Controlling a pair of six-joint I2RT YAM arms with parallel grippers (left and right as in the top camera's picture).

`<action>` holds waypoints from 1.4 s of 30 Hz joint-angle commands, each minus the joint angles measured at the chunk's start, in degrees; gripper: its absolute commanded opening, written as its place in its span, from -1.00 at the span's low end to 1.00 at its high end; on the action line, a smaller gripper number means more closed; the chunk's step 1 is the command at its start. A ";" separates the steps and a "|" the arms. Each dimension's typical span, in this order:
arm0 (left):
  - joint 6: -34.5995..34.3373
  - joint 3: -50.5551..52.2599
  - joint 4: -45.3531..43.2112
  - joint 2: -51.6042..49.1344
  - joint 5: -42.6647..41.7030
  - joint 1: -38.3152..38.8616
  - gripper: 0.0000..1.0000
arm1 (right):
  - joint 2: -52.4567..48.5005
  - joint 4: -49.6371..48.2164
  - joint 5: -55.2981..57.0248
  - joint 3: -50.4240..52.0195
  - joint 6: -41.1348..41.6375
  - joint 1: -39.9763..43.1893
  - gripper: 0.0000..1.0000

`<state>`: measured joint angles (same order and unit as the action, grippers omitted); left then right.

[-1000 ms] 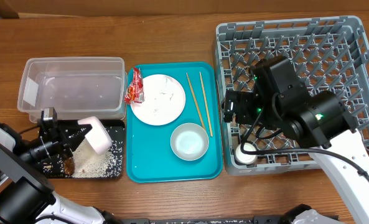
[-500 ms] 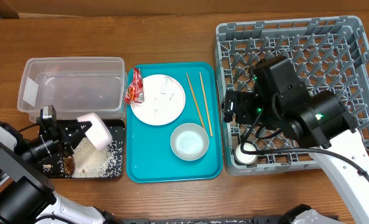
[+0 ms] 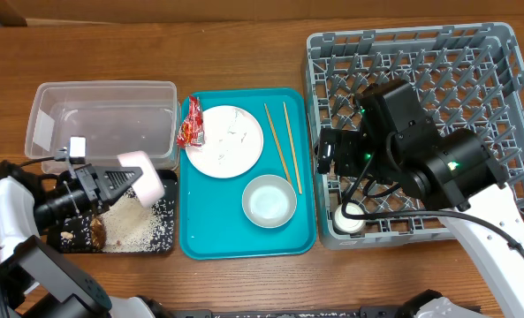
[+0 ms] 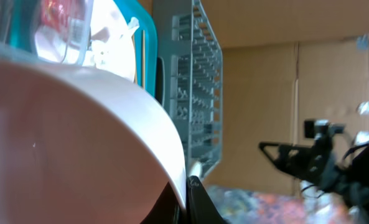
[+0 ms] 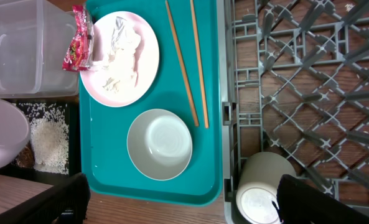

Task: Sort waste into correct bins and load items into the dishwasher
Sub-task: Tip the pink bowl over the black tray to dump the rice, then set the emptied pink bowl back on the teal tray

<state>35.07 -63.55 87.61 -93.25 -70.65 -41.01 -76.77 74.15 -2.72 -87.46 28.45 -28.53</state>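
Note:
My left gripper (image 3: pixel 120 183) is shut on the rim of a pinkish-white bowl (image 3: pixel 148 177) and holds it tilted over the black tray (image 3: pixel 166 181), where rice scraps (image 3: pixel 133 228) lie. In the left wrist view the bowl (image 4: pixel 66 137) fills the left, pinched between the fingers (image 4: pixel 185 198). My right gripper (image 3: pixel 330 155) is open and empty above the left edge of the grey dish rack (image 3: pixel 509 53); its wrist view shows the fingers (image 5: pixel 181 186) spread wide. The small white cup (image 3: pixel 350 217) lies in the rack's front left corner.
The teal tray (image 3: pixel 200 243) carries the large white plate (image 3: pixel 224 141) with a crumpled napkin (image 5: pixel 119 37), the red wrapper (image 3: pixel 190 124), two chopsticks (image 3: pixel 284 146) and the grey-white bowl (image 3: pixel 269 200). The clear tub (image 3: pixel 102 119) stands behind the black tray.
My left gripper has swung the pinkish bowl slightly up and to the right over the black tray. The right arm has not moved.

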 commanded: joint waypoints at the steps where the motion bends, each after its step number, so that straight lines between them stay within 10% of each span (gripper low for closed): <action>1: -0.70 -0.76 6.54 2.32 0.50 1.20 -0.92 | 0.26 -0.20 0.04 -1.01 -0.33 0.15 0.96; 7: -2.45 -1.31 8.09 12.11 5.33 5.49 -0.92 | 0.26 -0.76 0.04 -1.01 -0.33 0.15 0.97; 12: -27.93 -1.29 -2.56 22.23 35.39 12.70 -0.92 | 0.26 -1.05 0.04 -1.01 -0.33 0.15 0.97; 23: -55.76 4.11 -16.02 29.40 59.65 48.04 -0.92 | 0.26 -2.05 0.02 -1.01 -0.31 0.15 0.97; 38: -74.60 11.43 -34.40 11.61 72.30 73.35 -0.91 | 0.26 -1.64 0.02 -1.01 -0.31 0.15 0.97; 42: -75.82 10.60 -33.83 8.87 70.86 73.31 -0.53 | 0.26 -1.42 0.04 -1.01 -0.33 0.15 0.97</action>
<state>-37.52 -52.47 53.32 -83.29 -1.34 32.18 -76.77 72.95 -2.72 -87.46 28.45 -28.53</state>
